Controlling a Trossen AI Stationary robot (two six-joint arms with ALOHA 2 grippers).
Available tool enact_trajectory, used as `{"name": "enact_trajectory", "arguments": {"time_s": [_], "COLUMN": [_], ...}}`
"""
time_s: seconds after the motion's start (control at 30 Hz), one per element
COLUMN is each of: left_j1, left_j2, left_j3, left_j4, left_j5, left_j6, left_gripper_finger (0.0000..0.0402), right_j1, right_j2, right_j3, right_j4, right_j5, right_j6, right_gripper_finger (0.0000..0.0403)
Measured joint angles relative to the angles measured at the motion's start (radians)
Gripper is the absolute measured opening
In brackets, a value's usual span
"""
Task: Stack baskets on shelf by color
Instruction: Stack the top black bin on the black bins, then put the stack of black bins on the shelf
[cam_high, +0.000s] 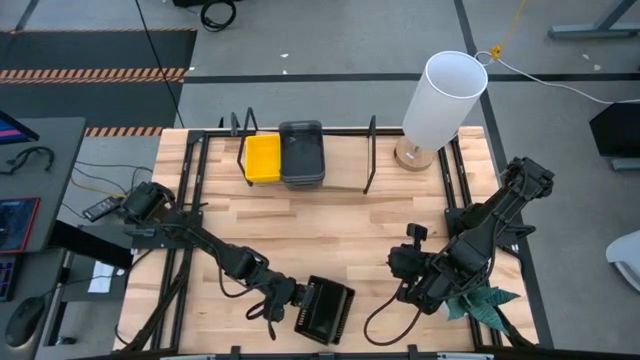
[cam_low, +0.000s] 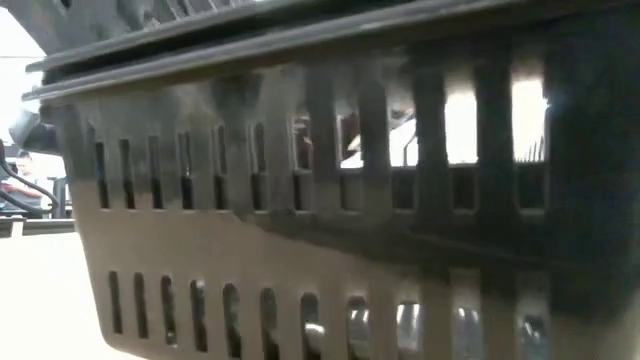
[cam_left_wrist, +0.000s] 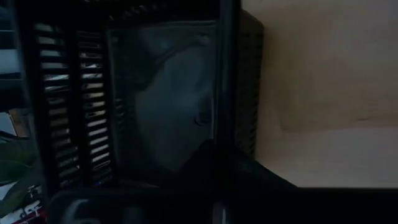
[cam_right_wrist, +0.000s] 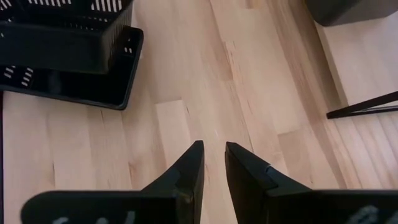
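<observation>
A black mesh-sided basket (cam_high: 327, 311) sits tilted near the table's near edge and fills the low view (cam_low: 300, 200). My left gripper (cam_high: 289, 300) is shut on its left end, coming from the table's left. Its wall also shows in the right wrist view (cam_right_wrist: 62, 37). A yellow basket (cam_high: 263, 158) and a grey basket (cam_high: 301, 152) rest side by side on the shelf (cam_high: 340, 175) at the far side, between its black upright rods. My right gripper (cam_right_wrist: 212, 144) hovers over bare wood right of the black basket (cam_high: 398, 266), with its fingers almost together and holding nothing. My left gripper holds the black basket by the rim of its left end wall (cam_left_wrist: 225, 106). That wall runs down between the two fingers, one on the inner side and one (cam_left_wrist: 255, 180) on the outer side. The fingers come slanting down from the table's left. The basket is tilted; I cannot tell whether its underside is off the table.
A white lamp (cam_high: 441, 98) stands on the far right of the table, beside the shelf. A green leafy thing (cam_high: 482, 300) lies under the right arm near the right edge. A black cable (cam_high: 385, 322) loops by the near edge. Bare wood (cam_high: 330, 230) lies between the black basket and the shelf.
</observation>
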Motion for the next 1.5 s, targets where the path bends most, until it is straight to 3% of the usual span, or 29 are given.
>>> {"name": "enact_trajectory", "arguments": {"time_s": [0.27,0.6,0.73,0.97,1.17,1.37,1.5], "left_j1": [0.0,0.008,0.024,0.036,0.034,0.012,-0.008], "left_j2": [0.0,-0.006,-0.008,-0.076,-0.171,-0.259,-0.286], "left_j3": [0.0,0.0,0.0,0.001,0.002,0.001,0.001], "left_j4": [0.014,0.069,0.076,0.068,-0.008,-0.223,-0.35], "left_j5": [-0.016,0.002,0.063,0.082,0.019,0.019,0.019], "left_j6": [-0.014,-0.203,-0.38,-0.643,-1.057,-1.249,-1.374], "left_gripper_finger": [0.0096,0.0161,0.0155,0.0123,0.0102,0.0083,0.0072], "right_j1": [0.0,0.0,0.0,-0.04,-0.13,-0.193,-0.204], "right_j2": [0.0,0.0,0.001,0.064,0.156,0.24,0.317], "right_j3": [0.0,0.0,0.0,0.0,0.0,0.002,0.072], "right_j4": [0.0,0.018,0.046,0.237,0.405,0.636,0.647], "right_j5": [0.0,0.0,0.0,-0.009,-0.166,-0.371,-0.399], "right_j6": [0.0,-0.001,-0.002,-0.063,-0.122,-0.177,-0.187], "right_gripper_finger": [0.007,0.007,0.007,0.007,0.007,0.007,0.007]}}
